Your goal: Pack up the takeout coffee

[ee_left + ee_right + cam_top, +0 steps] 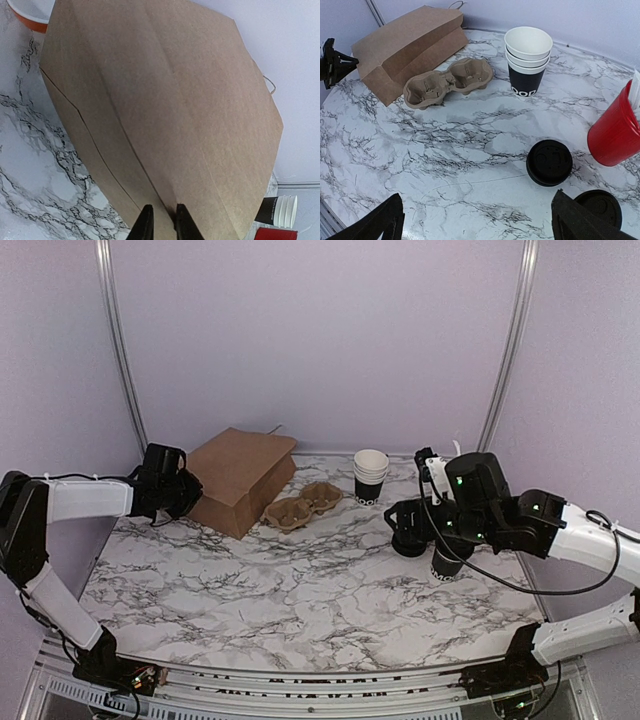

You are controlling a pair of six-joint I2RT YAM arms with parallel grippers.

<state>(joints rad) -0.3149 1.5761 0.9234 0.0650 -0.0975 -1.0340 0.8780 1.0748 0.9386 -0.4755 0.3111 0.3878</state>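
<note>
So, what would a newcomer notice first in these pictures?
Most likely the brown bag, lying on its side at the back left of the marble table, with the left tool close at its left end. Next comes the right tool, wide open over the table's right side, near a lidded cup and a red holder.
</note>
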